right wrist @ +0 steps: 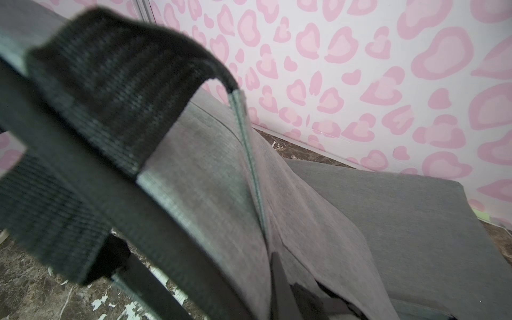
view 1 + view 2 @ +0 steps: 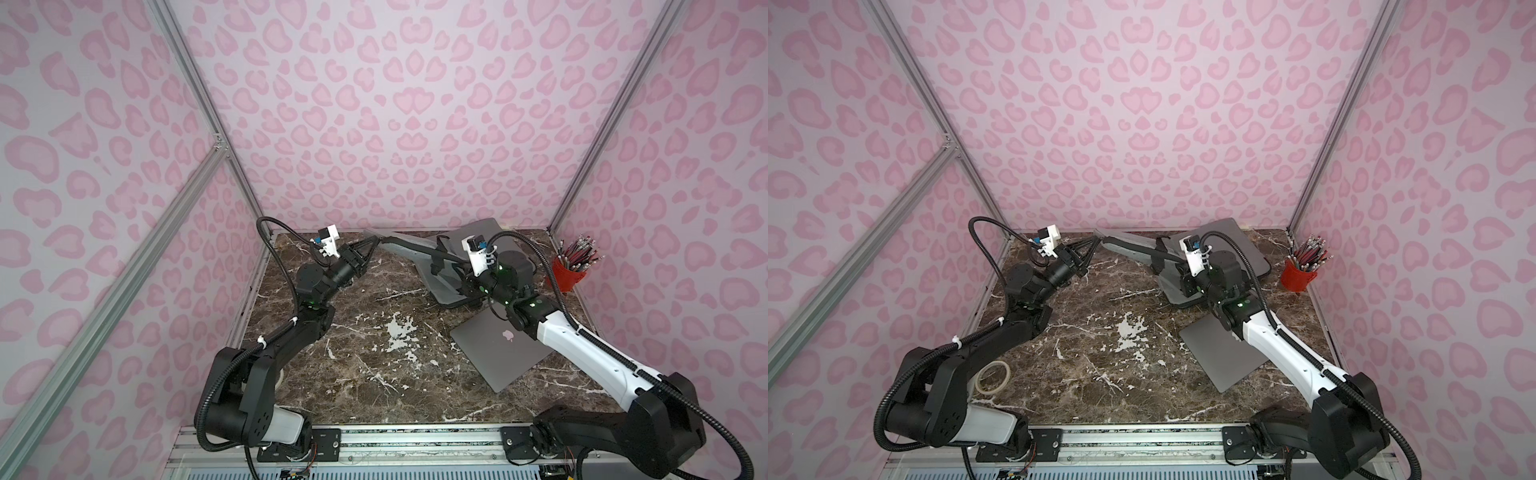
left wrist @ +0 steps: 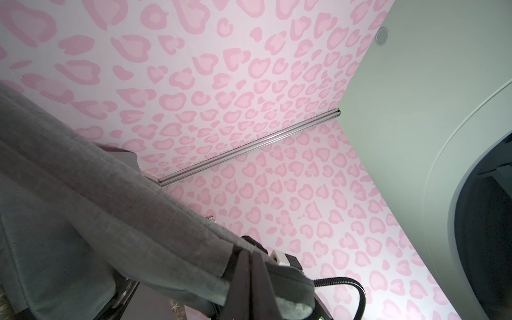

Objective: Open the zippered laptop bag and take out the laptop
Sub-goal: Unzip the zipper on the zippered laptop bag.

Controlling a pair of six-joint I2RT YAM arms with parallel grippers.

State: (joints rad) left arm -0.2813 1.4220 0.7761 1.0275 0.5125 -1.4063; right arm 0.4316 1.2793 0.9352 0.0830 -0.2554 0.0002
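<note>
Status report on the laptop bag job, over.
Left pincer shut on laptop bag flap, lifted. Right pincer shut on its near edge. Laptop out, flat on table, partly under right arm. Pencil cup apart, at the edge.

laptop (image 2: 494, 353) corner under right arm (image 2: 582, 345), tape roll (image 2: 992, 377) half behind left arm (image 2: 1000, 336), strap (image 1: 110, 83) blurred, laptop bag (image 3: 83, 180) cropped by frame edge

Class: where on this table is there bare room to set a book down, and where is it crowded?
Free: the middle of the table, between the left arm and the laptop, and the near strip in front of the laptop. Crowded: the far right, where bag, right arm and pencil cup meet.
</note>
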